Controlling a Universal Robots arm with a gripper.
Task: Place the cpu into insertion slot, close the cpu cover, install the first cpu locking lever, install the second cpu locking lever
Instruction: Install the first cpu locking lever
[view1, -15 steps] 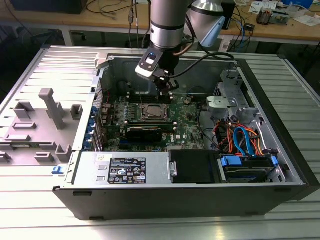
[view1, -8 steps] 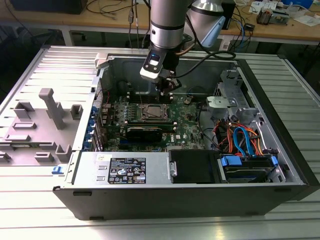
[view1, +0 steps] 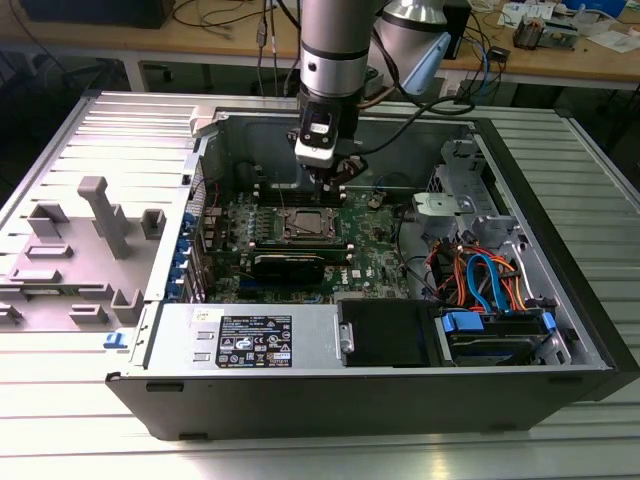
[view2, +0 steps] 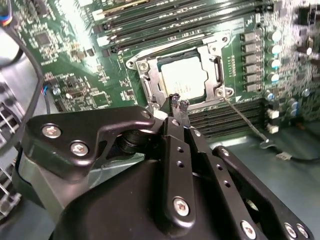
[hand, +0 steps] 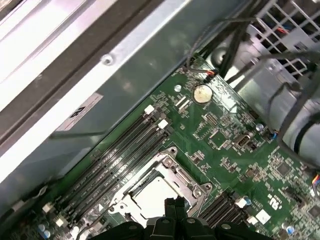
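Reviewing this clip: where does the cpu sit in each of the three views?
Exterior view: the cpu lies mid-motherboard, under the gripper.
Second wrist view: the cpu lies just beyond the gripper.
First wrist view: the cpu lies next to the gripper.
Shared landmark: the silver cpu cover framing the chip.
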